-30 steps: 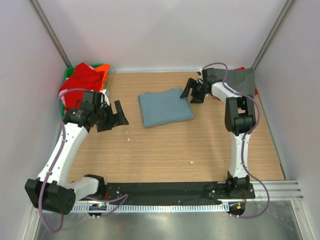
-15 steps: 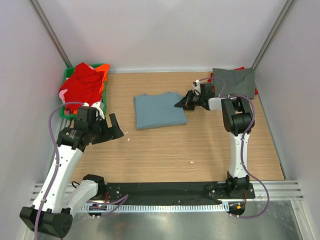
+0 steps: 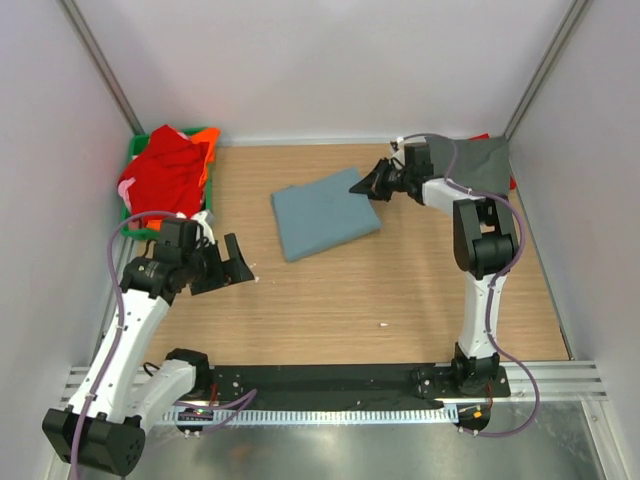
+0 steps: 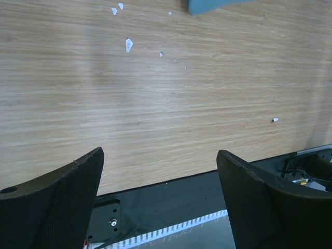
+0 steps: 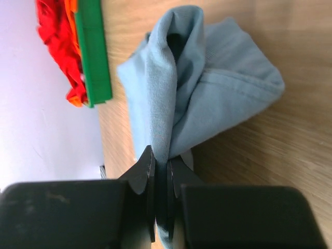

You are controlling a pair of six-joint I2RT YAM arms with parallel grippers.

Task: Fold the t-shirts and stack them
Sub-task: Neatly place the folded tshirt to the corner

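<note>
Crate: green plastic [image 5: 92,52], far-left corner, beside the left wall.
Tabletop: pale wood grain [image 3: 350,290].
Debris: small white scraps [image 4: 128,45] left of centre; one lone fleck [image 3: 384,324] nearer, right of centre.
Base plate: black [image 3: 330,380], along near edge.

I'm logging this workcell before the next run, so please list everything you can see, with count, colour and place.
blue-grey t-shirt: one, dusty blue-grey, folded, middle of the table.
dark grey t-shirt: one, dark grey, far right corner.
red and orange t-shirts: a heap, number unclear, red and orange, in the crate.
crate: one, green, far left corner.
scraps: a few, white, scattered on the wood.
table: one, light wood.
left gripper: one, black, open, over bare wood on the left.
right gripper: one, black, shut on an edge of the blue-grey t-shirt.
</note>
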